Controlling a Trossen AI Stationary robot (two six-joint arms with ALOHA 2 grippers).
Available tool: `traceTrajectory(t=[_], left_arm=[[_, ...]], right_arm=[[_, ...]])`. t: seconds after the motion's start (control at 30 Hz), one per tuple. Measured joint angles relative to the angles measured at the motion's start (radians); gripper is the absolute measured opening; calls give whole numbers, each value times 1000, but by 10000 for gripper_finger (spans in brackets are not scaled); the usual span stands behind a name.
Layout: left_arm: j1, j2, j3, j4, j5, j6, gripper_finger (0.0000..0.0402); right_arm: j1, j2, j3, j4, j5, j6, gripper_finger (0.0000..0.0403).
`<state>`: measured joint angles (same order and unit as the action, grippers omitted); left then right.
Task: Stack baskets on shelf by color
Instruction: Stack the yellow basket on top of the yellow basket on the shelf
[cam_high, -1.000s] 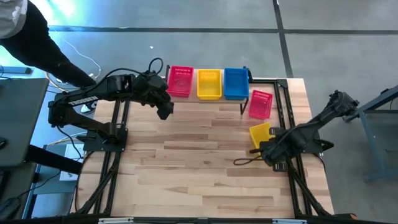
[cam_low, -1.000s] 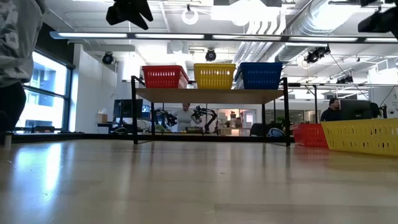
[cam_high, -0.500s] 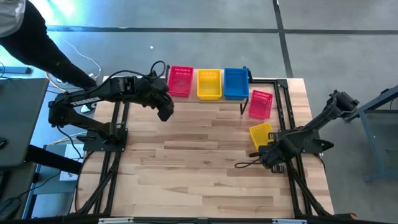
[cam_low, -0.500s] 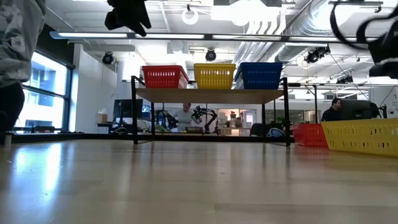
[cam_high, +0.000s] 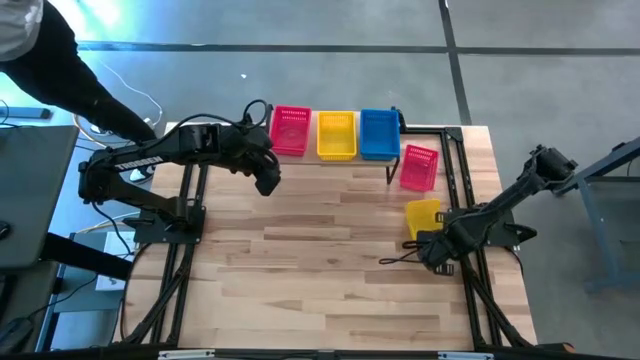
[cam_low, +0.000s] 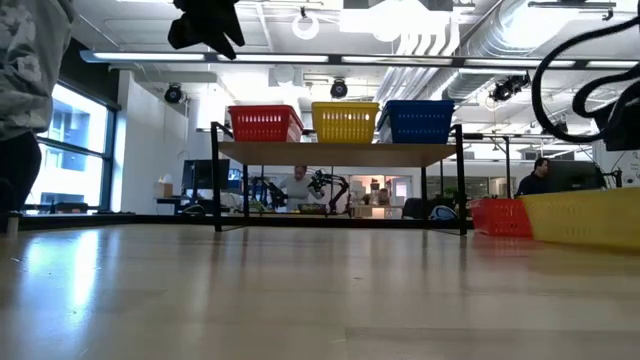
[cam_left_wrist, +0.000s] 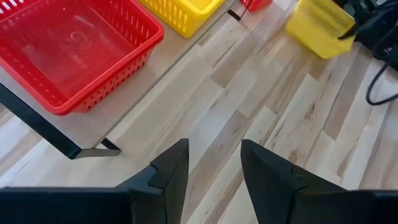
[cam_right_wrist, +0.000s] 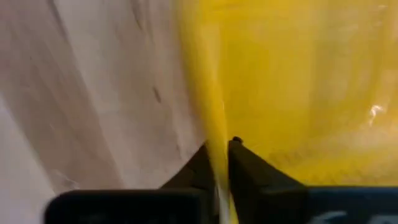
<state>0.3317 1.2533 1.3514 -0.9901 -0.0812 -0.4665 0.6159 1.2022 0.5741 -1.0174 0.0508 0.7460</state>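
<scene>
On the table's right side, the right gripper (cam_high: 432, 243) is pinched narrow on the near rim of the loose yellow plastic mesh basket (cam_high: 422, 216); the right wrist view shows both fingers closed on just that thin wall edge. The low view shows the basket still on the table, so not yet lifted.

Risks from here:
- Grip is on one wall only, so the basket can hang off it, then pivot or slip out during transport. Thin mesh likely flexes too.
- The right arm's own black cable (cam_high: 398, 259) loops in the air right by the gripper. It could snag the wrist.
- The loose red mesh basket (cam_high: 419, 167) sits just beside the yellow one toward the shelf, next to the shelf's black metal leg (cam_high: 391, 170). A low carry could clip either.
- Target is the yellow basket on the shelf (cam_high: 336, 135), between the red shelf basket (cam_high: 290, 130) and the blue shelf basket (cam_high: 379, 134), all close together. A tilted basket may catch a neighbour's rim and fail to nest, or shove a stack off the low wooden-plank shelf (cam_low: 340, 153).

The left gripper (cam_left_wrist: 213, 163) hovers above the table near the shelf's red end, fingers moderately apart and holding nothing. It's near the right arm's likely path to the shelf, so arm contact is possible.
</scene>
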Motion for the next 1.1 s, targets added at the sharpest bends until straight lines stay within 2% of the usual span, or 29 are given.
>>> traceTrajectory(t=[0.07, 0.3, 0.6, 0.7, 1.1], left_arm=[[0, 0, 0, 0, 0, -3, 136], [0, 0, 0, 0, 0, -2, 136], [0, 0, 0, 0, -10, 24, 136], [1, 0, 0, 0, -12, 24, 136], [1, 0, 0, -15, -12, 24, 136]], right_arm=[[0, 0, 19, 12, 1, 7, 9], [0, 0, 147, 15, 1, 33, 3], [-73, 1, 404, 36, 3, 59, 1], [-113, 18, 505, 35, 36, 32, 0], [-299, 247, 936, -70, 139, -204, 0]])
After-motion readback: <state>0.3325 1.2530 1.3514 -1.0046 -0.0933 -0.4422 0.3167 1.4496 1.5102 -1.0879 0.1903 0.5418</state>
